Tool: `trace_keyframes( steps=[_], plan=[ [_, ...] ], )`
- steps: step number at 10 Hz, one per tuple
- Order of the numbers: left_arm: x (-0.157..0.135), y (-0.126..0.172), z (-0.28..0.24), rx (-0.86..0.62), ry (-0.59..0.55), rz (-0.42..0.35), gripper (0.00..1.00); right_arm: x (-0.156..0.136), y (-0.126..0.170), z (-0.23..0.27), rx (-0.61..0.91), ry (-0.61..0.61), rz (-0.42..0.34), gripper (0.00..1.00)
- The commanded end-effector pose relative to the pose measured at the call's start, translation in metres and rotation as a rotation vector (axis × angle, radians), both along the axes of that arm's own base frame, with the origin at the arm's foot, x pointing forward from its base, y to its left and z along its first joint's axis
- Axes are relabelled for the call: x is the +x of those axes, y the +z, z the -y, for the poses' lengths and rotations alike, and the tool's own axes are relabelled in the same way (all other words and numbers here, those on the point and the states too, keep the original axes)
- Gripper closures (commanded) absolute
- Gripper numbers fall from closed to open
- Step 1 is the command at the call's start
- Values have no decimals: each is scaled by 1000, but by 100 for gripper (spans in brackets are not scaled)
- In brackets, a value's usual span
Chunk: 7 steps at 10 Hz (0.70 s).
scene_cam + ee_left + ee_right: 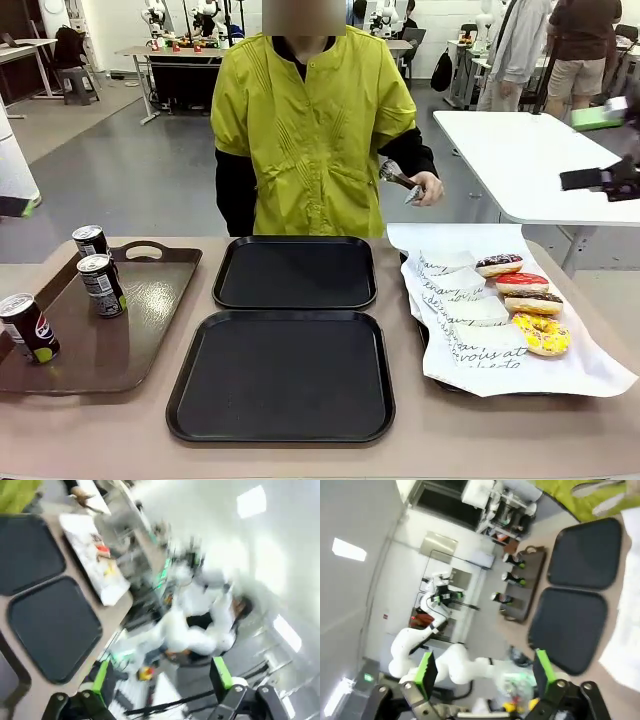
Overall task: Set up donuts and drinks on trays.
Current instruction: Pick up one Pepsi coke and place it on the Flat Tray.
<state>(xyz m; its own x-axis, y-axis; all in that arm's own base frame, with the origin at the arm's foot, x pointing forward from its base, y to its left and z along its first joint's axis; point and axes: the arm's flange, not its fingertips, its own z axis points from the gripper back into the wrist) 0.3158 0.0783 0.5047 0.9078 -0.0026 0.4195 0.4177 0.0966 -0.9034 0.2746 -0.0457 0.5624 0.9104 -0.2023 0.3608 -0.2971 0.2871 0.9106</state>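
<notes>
Two matte black trays lie bare in the middle of the table, one far (295, 272) and one near (282, 375). Three dark soda cans (102, 285) stand on a glossy brown tray (150, 300) at the left. Several iced donuts (522, 283) lie in a row on white printed paper at the right. My left gripper (160, 680) hangs high above the table, open, with nothing between its green pads (100, 677). My right gripper (484, 672) is also raised and open, with both black trays (567, 627) and the cans (512, 578) far below it.
A person in a yellow-green top stands at the far edge, holding metal tongs (410, 185) in one hand. White paper food boats lie beside the donuts on the paper-lined tray (425, 340). A white table (530, 160) stands behind at the right.
</notes>
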Motion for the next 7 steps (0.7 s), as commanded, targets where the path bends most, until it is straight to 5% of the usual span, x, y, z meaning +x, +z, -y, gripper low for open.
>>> trace_keyframes(
  steps=[1, 4, 7],
  plan=[
    [9, -7, -21, 13, 160, -288, 0, -71, -104, -13, -23, -43, -165, 0],
    [-4, -19, -56, 134, 242, -382, 0, -97, -119, 18, -159, -73, -263, 0],
    [-12, -22, -72, 263, 293, -418, 0, -114, -122, 34, -207, -118, -268, 0]
  ],
)
